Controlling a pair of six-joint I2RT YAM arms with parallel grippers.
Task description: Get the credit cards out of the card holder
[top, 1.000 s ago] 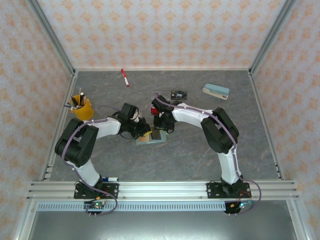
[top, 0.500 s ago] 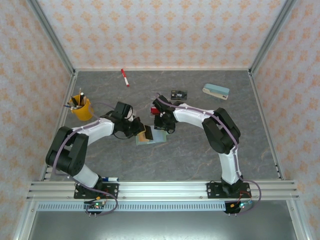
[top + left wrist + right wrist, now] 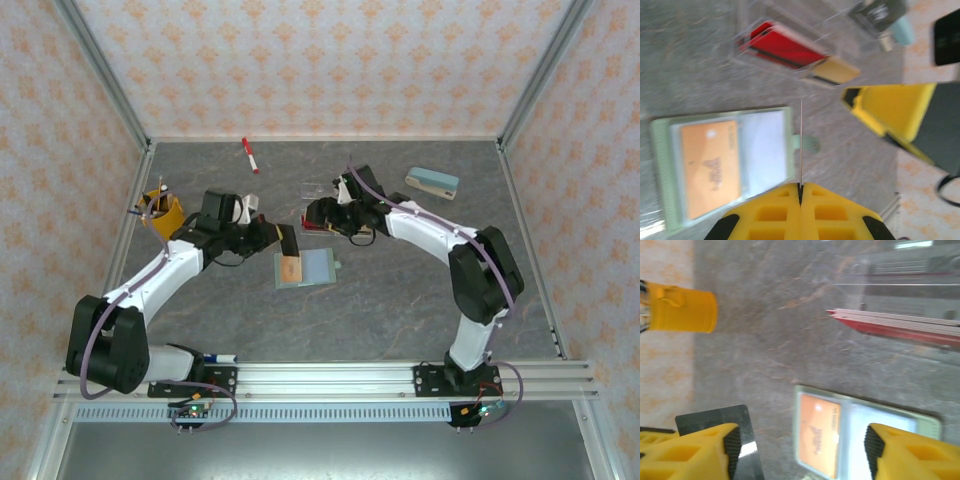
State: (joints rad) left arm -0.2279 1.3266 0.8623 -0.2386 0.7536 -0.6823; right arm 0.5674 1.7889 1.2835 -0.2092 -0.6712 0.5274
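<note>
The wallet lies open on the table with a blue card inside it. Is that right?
Not quite. The card inside the open wallet is orange, not blue, as the left wrist view shows. The wallet does lie open on the table.

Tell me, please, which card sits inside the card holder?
The orange card, showing in the card holder's pocket; the red card lies outside it.

card holder [image 3: 315,268] mid-table | cup [image 3: 163,213] left | stapler [image 3: 432,182] back right | marker [image 3: 249,155] back
</note>
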